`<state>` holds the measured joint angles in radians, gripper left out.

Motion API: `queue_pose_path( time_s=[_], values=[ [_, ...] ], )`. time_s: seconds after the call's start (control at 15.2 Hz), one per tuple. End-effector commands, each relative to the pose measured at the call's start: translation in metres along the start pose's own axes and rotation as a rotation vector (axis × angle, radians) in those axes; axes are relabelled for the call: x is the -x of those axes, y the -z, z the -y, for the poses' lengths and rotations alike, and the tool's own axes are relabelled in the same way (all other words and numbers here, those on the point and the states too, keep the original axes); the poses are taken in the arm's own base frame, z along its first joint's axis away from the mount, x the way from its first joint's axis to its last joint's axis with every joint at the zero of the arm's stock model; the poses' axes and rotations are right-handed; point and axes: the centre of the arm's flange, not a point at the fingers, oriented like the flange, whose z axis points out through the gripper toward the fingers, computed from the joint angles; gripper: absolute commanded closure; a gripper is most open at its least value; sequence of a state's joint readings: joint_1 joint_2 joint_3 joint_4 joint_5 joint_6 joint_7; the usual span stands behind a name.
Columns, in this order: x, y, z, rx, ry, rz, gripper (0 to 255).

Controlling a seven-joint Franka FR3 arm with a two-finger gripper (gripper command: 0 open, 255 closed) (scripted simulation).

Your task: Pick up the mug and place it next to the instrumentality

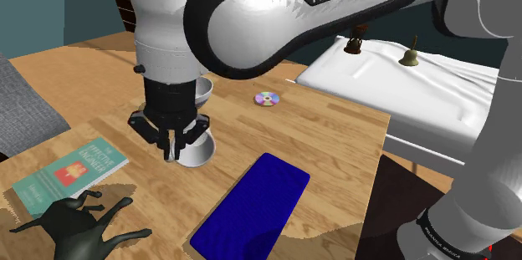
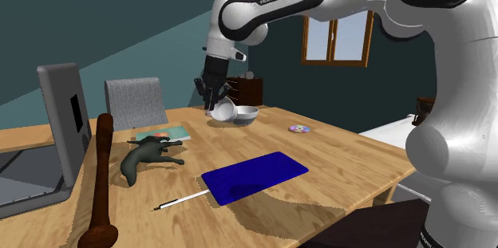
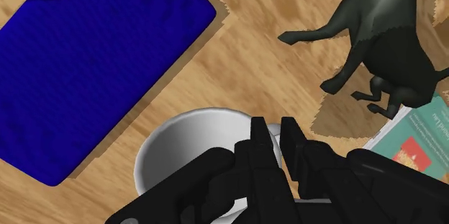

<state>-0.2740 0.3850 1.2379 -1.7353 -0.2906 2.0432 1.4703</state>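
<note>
A plain white mug (image 1: 199,151) is at the middle of the wooden table (image 1: 335,141), in front of a white bowl (image 1: 203,89). My black gripper (image 1: 178,145) comes down on it from above and is shut on the mug's wall. In the wrist view the two fingers (image 3: 260,143) pinch the rim of the mug (image 3: 188,150), one inside and one outside. From the second exterior view the mug (image 2: 222,112) looks tilted under the gripper (image 2: 215,101), next to the bowl (image 2: 247,114). Whether it touches the table I cannot tell.
A blue mat (image 1: 251,208) lies near the front edge, a disc (image 1: 266,99) farther back. A green book (image 1: 71,175) and a dark animal figure (image 1: 79,225) are at the shoulder view's left. A white pen (image 2: 185,199), a wooden club (image 2: 102,183) and a grey screen (image 2: 62,123) stand nearby.
</note>
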Motion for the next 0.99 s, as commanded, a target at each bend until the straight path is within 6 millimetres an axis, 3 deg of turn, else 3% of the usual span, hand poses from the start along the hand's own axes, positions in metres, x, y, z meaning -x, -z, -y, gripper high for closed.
queue_pose_path(
  time_s=[0.0, 0.92],
  values=[
    [-0.008, 0.005, -0.009, 0.0, 0.0, 0.0, 255],
    [-0.127, 0.042, -0.145, 0.0, 0.0, 0.0, 255]
  ],
)
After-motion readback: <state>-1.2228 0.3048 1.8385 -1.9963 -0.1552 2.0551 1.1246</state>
